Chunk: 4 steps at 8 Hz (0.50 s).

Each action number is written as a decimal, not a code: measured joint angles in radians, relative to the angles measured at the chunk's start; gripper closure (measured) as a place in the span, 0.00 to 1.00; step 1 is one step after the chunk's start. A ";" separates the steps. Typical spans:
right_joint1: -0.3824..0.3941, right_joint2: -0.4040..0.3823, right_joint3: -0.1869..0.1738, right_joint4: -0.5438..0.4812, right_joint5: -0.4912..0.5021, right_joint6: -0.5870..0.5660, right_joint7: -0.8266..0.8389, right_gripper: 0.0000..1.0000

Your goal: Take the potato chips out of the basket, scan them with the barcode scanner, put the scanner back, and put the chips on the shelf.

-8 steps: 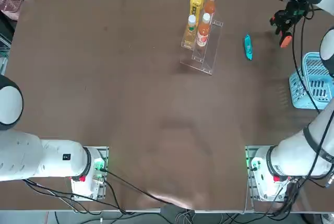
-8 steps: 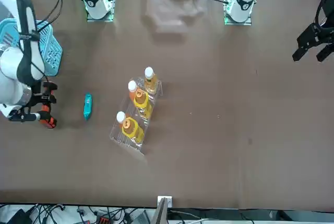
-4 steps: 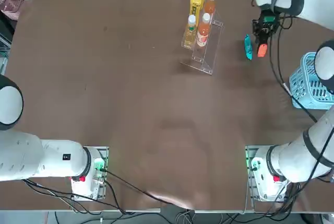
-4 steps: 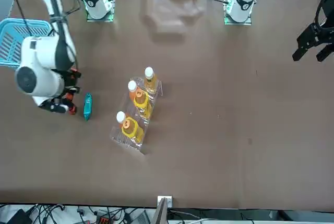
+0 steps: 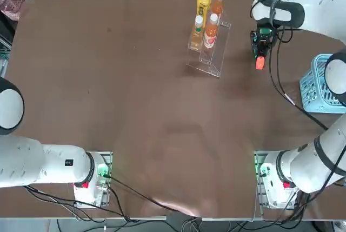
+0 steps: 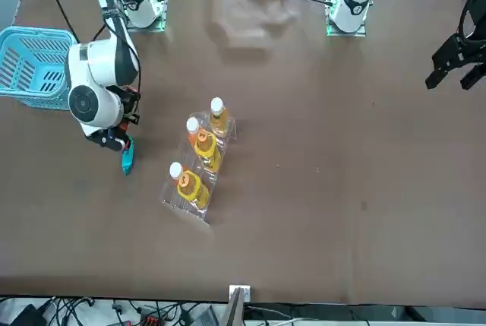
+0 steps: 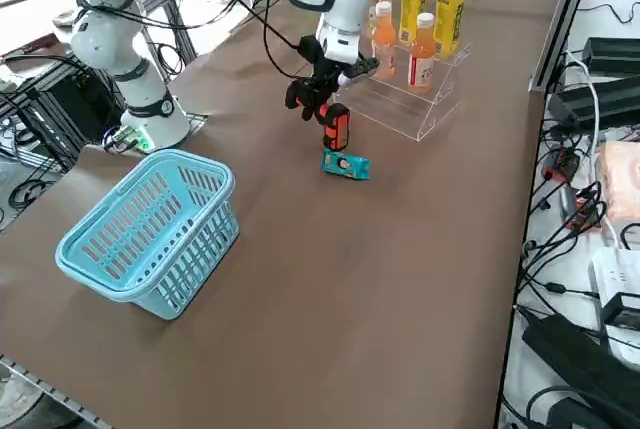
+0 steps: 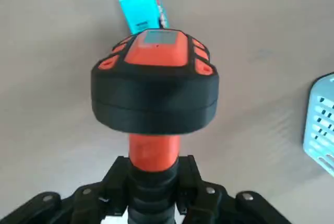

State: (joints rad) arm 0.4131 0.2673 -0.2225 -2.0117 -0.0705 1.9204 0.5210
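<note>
My right gripper (image 7: 322, 99) is shut on the barcode scanner (image 7: 335, 127), clamping its orange-red handle (image 8: 154, 151). The black head (image 8: 155, 93) points down at the table. The teal potato chips (image 7: 346, 164) lie flat on the table just under and beyond the scanner, and the packet (image 8: 141, 2) shows past the head in the wrist view. From overhead the gripper (image 5: 260, 48) covers the chips. The light blue basket (image 7: 150, 229) stands apart, toward the table's right edge, with nothing showing inside. The clear stepped shelf (image 5: 213, 53) sits just left of the scanner.
Several orange and yellow bottles (image 5: 210, 32) stand on the shelf's tiers (image 7: 410, 114). The basket (image 5: 324, 86) sits at the right table edge. Cables hang from the right arm near the scanner. Bare brown table stretches across the middle and left.
The right gripper has carried the scanner from near the far right edge leftward, away from the basket. It now hangs right over the chips packet, which has not moved.
</note>
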 joint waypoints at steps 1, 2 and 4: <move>0.017 0.000 0.000 -0.002 0.000 0.016 0.018 0.59; 0.027 0.003 0.000 -0.006 -0.014 0.038 0.024 0.59; 0.038 0.023 0.000 -0.010 -0.034 0.080 0.026 0.59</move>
State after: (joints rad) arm 0.4511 0.2902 -0.2223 -2.0221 -0.1048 2.0007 0.5466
